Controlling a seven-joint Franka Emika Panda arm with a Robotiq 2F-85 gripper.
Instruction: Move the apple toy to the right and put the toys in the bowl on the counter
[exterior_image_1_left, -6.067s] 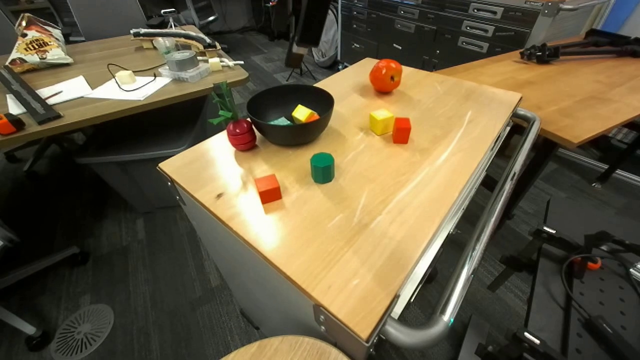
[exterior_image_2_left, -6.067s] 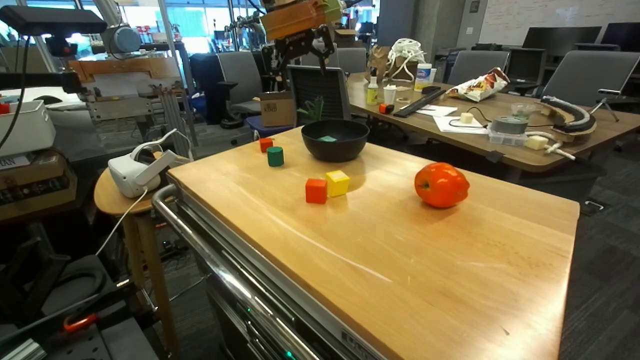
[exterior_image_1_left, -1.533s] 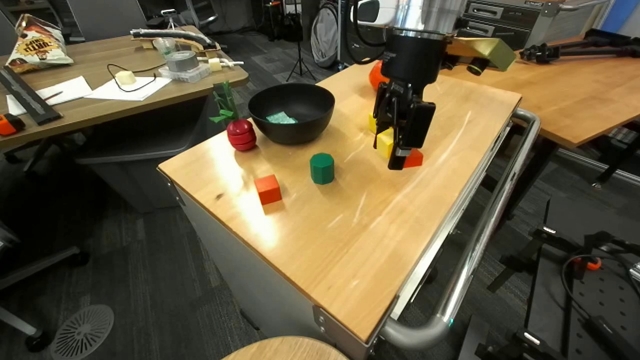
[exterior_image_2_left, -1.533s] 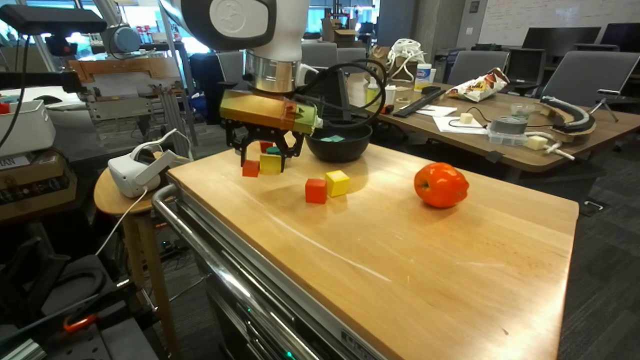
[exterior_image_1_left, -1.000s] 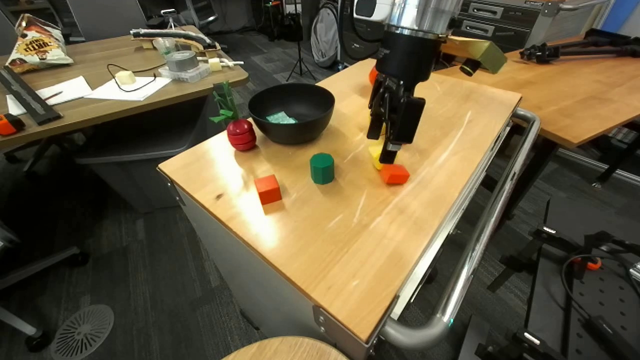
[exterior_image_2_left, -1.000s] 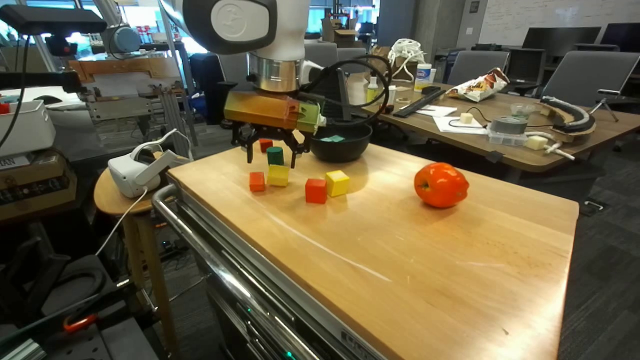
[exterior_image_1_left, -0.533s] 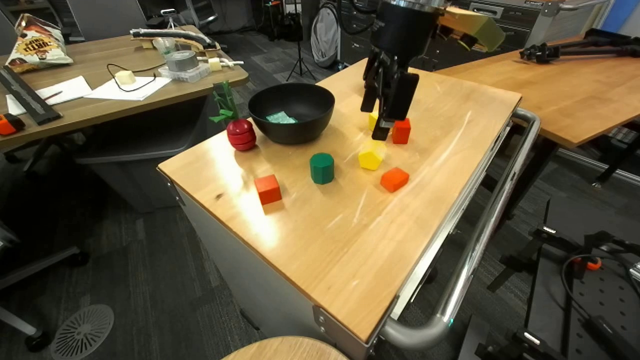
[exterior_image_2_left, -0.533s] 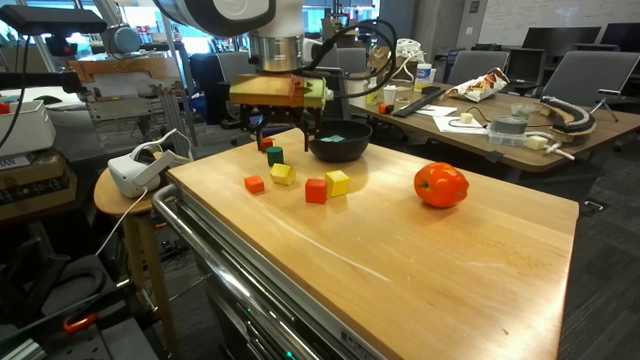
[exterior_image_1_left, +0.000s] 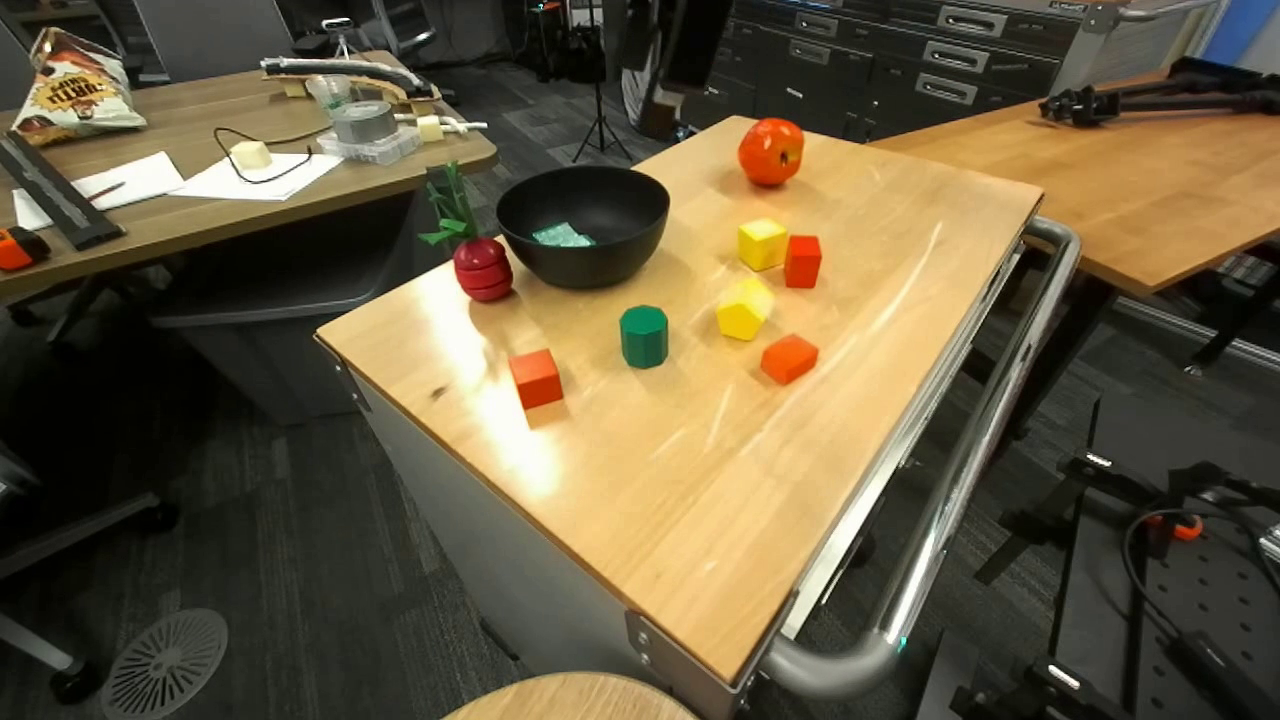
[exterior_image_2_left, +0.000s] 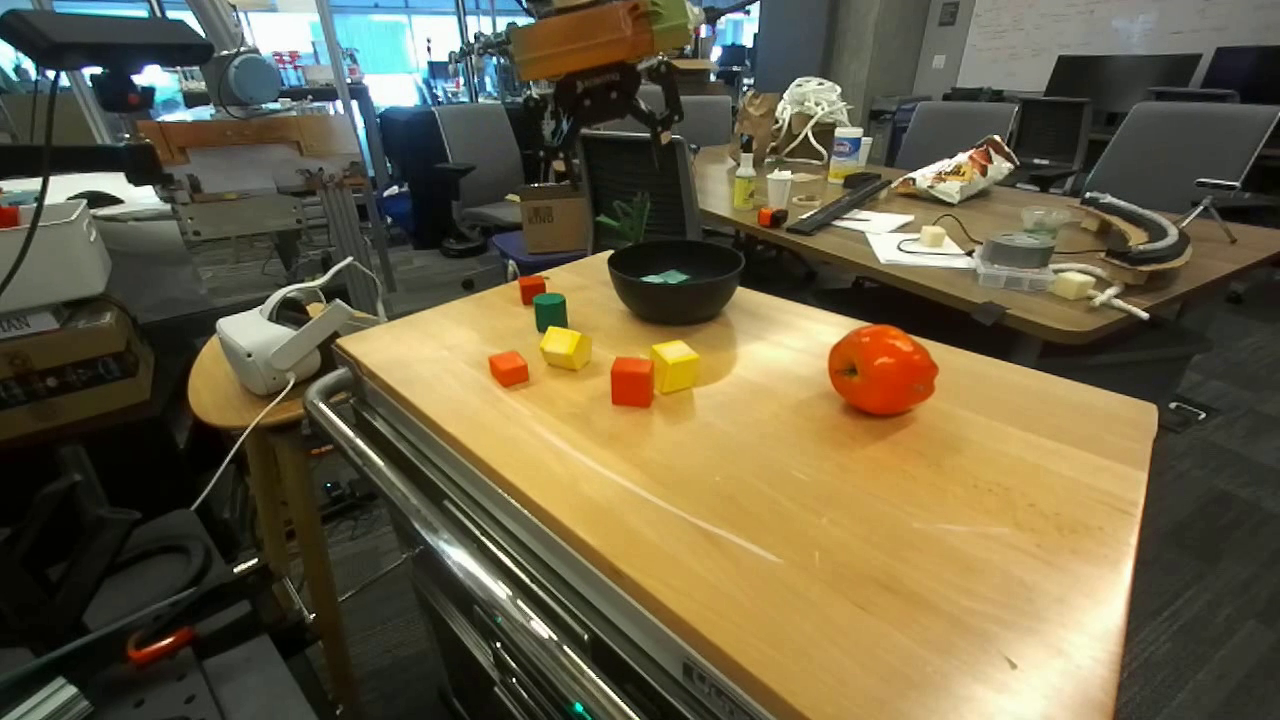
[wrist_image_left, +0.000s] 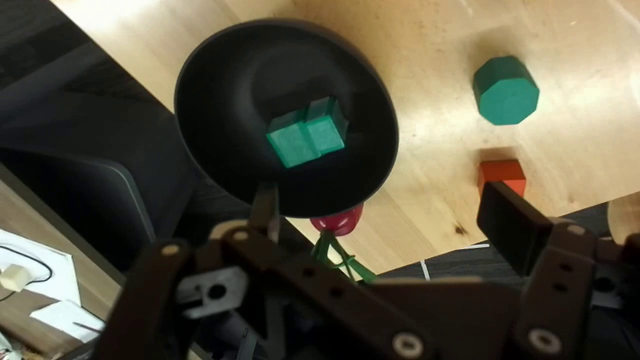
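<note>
Gripper (exterior_image_2_left: 612, 150): up high, well above desk (exterior_image_2_left: 900, 550), on side nr bowl (exterior_image_2_left: 675, 305); fingers (wrist_image_left: 265, 215) pt'd down, jaws spread wide w/ bare gap betw. pads (wrist_image_left: 514, 225).
Arm (exterior_image_2_left: 570, 50): mostly cut off by top edge in an ext. view; its orange-green housing (exterior_image_2_left: 625, 30) over gripper slants a bit, green end higher. Dark part (exterior_image_1_left: 692, 45) at top edge in an ext. view, arm or gripper, can't tell which.
Wrist view: bowl seen from above, fingers in from bottom edge, one tip over bowl rim, other over orange-red block (wrist_image_left: 501, 171) (overlap in view only).
Bowl: black, upright on desk; two green blocks (wrist_image_left: 295, 142) inside, side by side, touching.
Apple toy (exterior_image_1_left: 771, 152): on desk in both ext. views, well apart from bowl; nr far desk corner in an ext. view.
Yellow block (exterior_image_1_left: 763, 244): just beside red block (exterior_image_1_left: 803, 261), can't tell if touching; both betw. apple toy and yellow pentagonal block (exterior_image_1_left: 744, 308).
Small orange block (exterior_image_1_left: 789, 359): on desk, nr yellow pentagonal block, apart from it.
Green octagonal block (exterior_image_1_left: 645, 337): upright on desk, betw. yellow pentagonal block and orange-red block.
Dark-red round toy (exterior_image_1_left: 483, 269): just beside bowl, nr desk edge.
</note>
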